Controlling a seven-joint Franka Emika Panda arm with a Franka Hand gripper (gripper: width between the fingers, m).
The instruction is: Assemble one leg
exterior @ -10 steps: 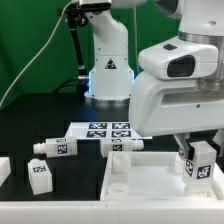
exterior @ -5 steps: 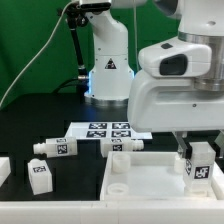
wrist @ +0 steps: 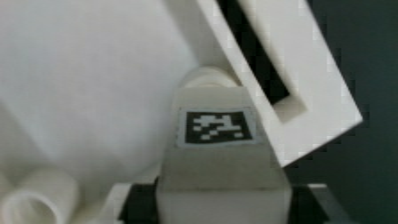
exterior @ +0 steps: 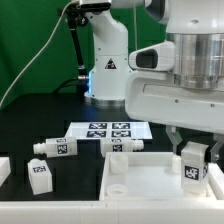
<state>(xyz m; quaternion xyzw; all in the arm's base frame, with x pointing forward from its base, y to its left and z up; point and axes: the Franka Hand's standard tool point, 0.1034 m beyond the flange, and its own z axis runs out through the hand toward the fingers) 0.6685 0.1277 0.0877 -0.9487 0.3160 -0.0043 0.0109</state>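
My gripper (exterior: 193, 150) is shut on a leg (exterior: 191, 165), a white peg with a black-and-white tag, and holds it upright over the right part of the big white tray-like top (exterior: 150, 185). In the wrist view the leg (wrist: 222, 135) stands between my dark fingers (wrist: 143, 205) with its tag facing the camera, above the top's white surface (wrist: 89, 90) near its rim. Two more legs lie on the black table: one (exterior: 52, 149) at the exterior view's left, one (exterior: 125, 146) beside the top's back edge.
The marker board (exterior: 108, 130) lies behind the top. A white block with a tag (exterior: 40, 176) lies at the front left. Another white part (exterior: 3, 168) shows at the left edge. The robot's base (exterior: 108, 70) stands at the back.
The wrist has turned about its upright axis while holding the leg. The leg has shifted slightly toward the exterior view's left and stays over the top's right part.
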